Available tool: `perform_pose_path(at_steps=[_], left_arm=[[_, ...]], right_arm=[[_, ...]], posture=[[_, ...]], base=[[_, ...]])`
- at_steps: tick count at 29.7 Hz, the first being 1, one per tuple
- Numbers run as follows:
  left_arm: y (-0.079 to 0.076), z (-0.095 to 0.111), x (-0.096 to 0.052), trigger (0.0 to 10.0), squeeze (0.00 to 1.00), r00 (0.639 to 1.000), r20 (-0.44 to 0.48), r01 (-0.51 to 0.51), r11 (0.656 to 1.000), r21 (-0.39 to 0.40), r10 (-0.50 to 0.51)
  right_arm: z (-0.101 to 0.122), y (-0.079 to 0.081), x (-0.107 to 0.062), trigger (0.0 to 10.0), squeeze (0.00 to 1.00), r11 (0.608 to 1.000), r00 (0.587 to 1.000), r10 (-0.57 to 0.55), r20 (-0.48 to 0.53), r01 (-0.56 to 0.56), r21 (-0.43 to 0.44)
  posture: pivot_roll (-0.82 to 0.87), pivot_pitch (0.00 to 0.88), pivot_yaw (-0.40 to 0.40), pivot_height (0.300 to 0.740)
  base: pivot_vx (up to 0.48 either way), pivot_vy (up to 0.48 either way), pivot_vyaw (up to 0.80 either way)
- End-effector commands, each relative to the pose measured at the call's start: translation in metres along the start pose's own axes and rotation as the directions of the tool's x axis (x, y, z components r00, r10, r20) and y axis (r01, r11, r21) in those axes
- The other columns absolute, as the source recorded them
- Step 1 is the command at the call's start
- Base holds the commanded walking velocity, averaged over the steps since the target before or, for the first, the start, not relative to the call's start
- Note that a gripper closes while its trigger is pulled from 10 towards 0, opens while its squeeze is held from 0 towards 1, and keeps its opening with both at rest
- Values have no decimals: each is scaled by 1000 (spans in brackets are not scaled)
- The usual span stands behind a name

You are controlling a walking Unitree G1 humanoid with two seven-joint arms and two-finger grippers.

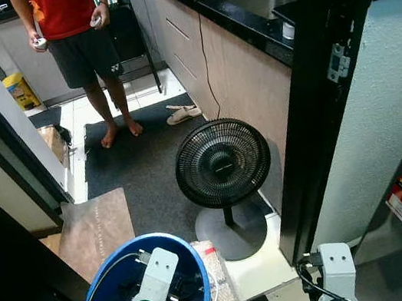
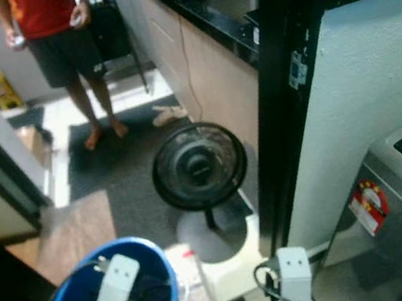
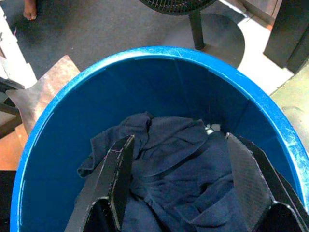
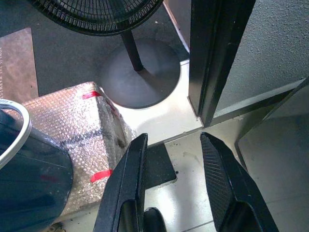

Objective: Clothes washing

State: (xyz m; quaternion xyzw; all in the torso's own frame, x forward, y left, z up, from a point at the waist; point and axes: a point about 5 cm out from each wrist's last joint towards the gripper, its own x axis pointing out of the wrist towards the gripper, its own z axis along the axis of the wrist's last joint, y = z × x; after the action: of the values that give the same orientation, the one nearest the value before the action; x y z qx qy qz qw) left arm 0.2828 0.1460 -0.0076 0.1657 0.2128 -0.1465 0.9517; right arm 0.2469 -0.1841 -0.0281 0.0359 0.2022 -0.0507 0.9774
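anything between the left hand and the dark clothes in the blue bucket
Nothing visible does. The left hand hangs open inside the blue bucket, its fingers straddling the dark clothes directly below. Whether the fingertips touch the cloth cannot be told.

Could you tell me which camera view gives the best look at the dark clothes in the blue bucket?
The left wrist view: it looks straight into the blue bucket at the crumpled dark clothes between the open left claw. In the eye views the left arm hides most of them.
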Motion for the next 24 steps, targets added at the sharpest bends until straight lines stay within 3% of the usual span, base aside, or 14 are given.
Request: perform_pose_path(at_steps=[1, 24], left_arm=[[0, -8, -3, 10000, 0, 999, -32, -1, 1000, 10, 1], [-1, -10, -4, 10000, 0, 999, -34, 1, 1000, 11, -1]], right_arm=[[-2, 2, -1, 10000, 0, 1000, 1000, 10, -13, -11, -2], [-4, 2, -2, 10000, 0, 1000, 1000, 7, -14, -7, -1]], posture=[[-199, 23, 116, 740], [-202, 26, 119, 740]], base=[[0, 0, 0], [0, 0, 0]])
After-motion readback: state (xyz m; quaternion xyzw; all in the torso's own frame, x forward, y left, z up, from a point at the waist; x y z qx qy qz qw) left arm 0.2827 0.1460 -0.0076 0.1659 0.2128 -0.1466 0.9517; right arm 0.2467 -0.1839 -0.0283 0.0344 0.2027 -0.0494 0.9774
